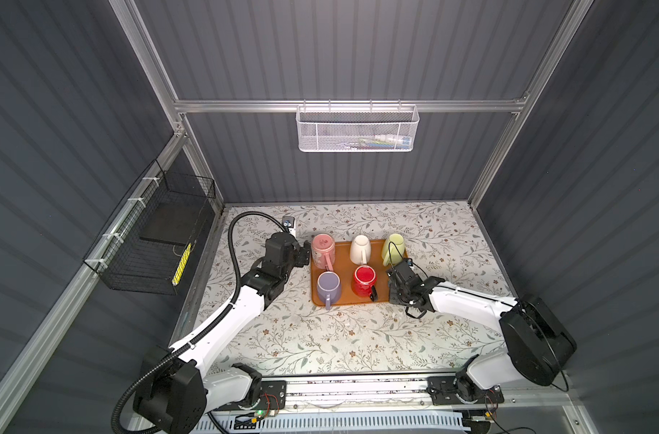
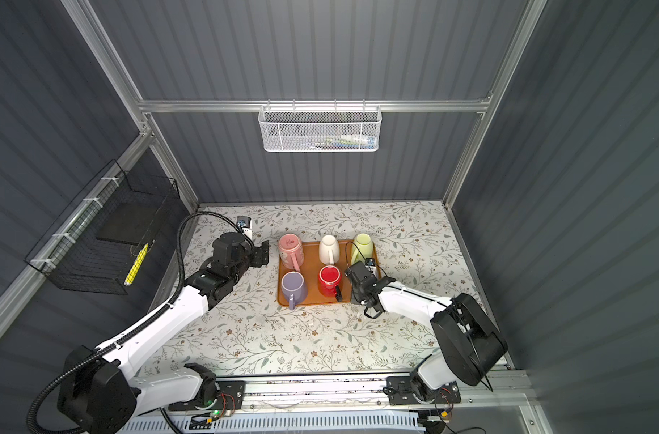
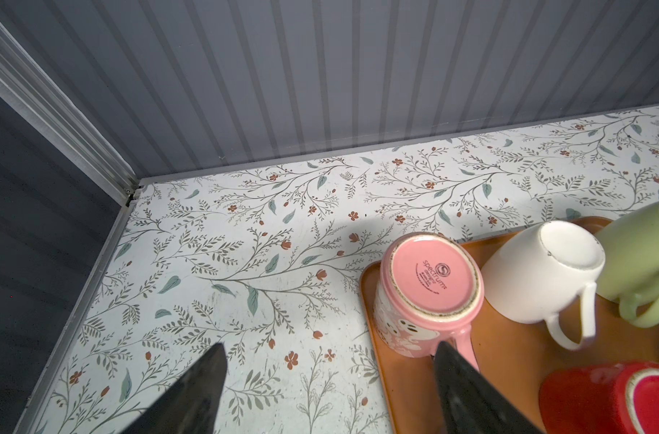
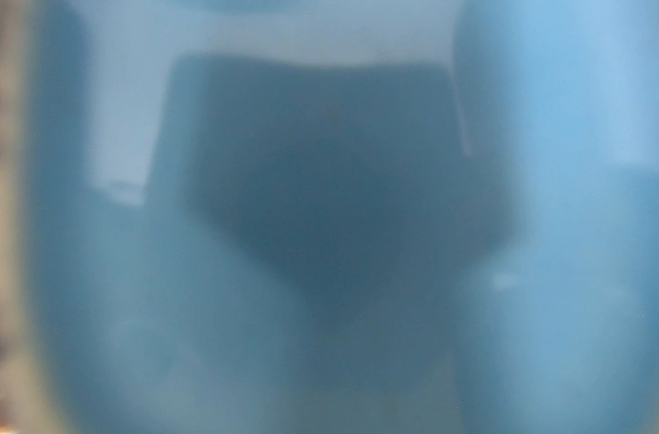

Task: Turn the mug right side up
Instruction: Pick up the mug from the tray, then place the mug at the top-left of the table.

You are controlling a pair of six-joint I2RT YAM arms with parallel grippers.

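Just before right jaws looms a blue mug (image 4: pixel 568 225); left jaws apart.

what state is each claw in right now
left claw: open, holding nothing
right claw: cannot tell; hidden from above, wrist view a blue blur

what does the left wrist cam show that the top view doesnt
Only the left wrist view: the maker's stamp on the upturned base of the pink mug, and how wide the left gripper stands open. Only a top view: the purple mug, both arms, and the right gripper close by the green mug. Both: the pink mug, white mug and green mug bottom-up on the orange tray, plus the red mug.
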